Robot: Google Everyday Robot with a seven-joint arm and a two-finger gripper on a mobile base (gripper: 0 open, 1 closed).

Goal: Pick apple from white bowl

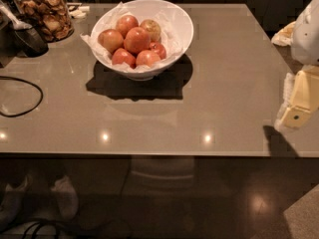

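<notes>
I am looking down across a dark floor [239,203], where a pair of pale shoes [65,198] is showing at the lower left. Beyond it the grey table [224,88] is filling most of my view. The gripper [299,106] is hanging at the far right, well above the table's near right part and casting a shadow there. It is spread fully open. It is well apart from the fruit. A black cable [25,96] is looping on the table's left side. Farther back, left of centre, the white bowl [182,24] is sitting upright, lined with crumpled paper [172,46] and holding a pile of red apples [137,40]. A glass jar [47,14] of brown snacks is standing at the far left corner.
</notes>
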